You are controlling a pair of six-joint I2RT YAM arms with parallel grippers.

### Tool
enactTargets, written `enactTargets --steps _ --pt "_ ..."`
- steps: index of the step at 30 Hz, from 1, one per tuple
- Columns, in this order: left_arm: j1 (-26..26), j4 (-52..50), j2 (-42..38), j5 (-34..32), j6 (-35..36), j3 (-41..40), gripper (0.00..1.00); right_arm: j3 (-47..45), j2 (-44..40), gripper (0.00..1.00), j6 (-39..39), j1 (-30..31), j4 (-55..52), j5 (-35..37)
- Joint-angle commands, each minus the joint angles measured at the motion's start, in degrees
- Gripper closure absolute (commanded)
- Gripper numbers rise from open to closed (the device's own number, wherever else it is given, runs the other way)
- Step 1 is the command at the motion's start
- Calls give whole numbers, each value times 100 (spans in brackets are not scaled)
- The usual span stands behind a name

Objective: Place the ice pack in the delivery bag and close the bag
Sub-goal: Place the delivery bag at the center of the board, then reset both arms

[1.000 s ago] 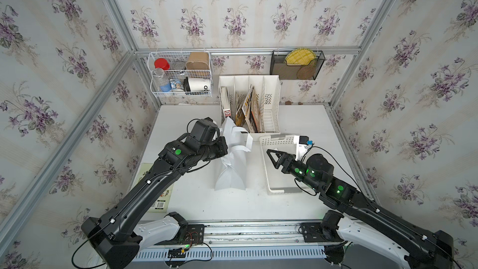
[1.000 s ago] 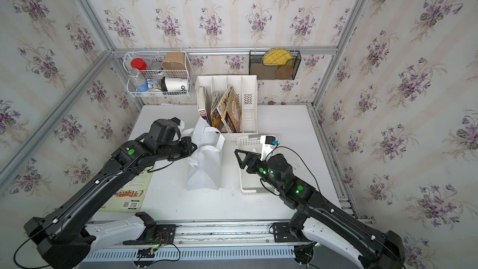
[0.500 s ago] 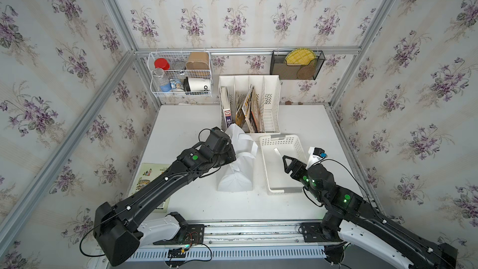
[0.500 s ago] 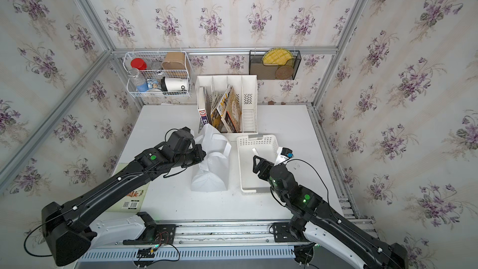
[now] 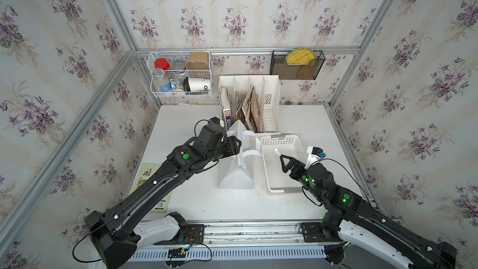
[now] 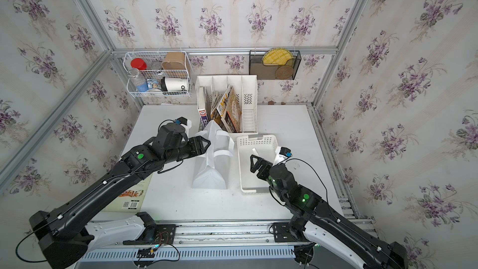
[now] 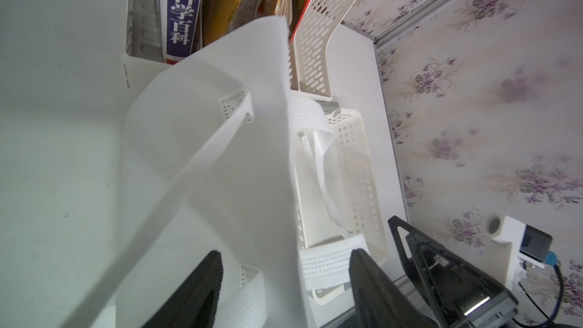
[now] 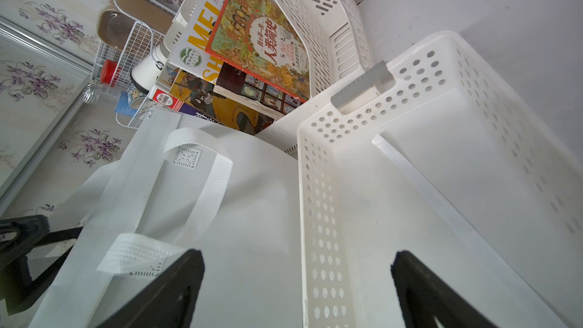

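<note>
The bag (image 5: pixel 236 174) stands in the middle of the tabletop (image 5: pixel 201 203). It looks soft, light and saggy, with its mouth nearly flat, so the rim or a strap (image 8: pixel 222 168) is probably the best hold. To its right, the right hand (image 8: pixel 298 254) hovers open and empty over the basket's (image 5: pixel 278 137) near end. Farther back, the left hand (image 7: pixel 285 251) has its jaws apart on either side of the bag's left wall. No ice pack shows; it may be inside.

Perforated basket (image 5: pixel 279 140) beside file organizer (image 5: pixel 272 115) holding books (image 5: pixel 249 107); wire basket (image 5: pixel 181 93), mesh holder (image 5: pixel 284 72) on wall.
</note>
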Motion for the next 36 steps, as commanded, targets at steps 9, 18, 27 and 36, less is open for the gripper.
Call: enactTargets --steps 9,18,27,36 --pt "-6 1434 -964 717 722 502 8 188 -295 1 -573 -3 227 -90" --pt "-6 -43 -2028 -2286 1512 564 11 1043 -823 0 -1562 0 -933 1133" --pt "-6 -1058 -2537 -4166 1497 -468 10 1267 -1689 0 -2239 -3 -1224 3292" --pt "262 475 -2294 -5155 1725 -2212 5 10 -1212 0 -5264 -161 2286 4182"
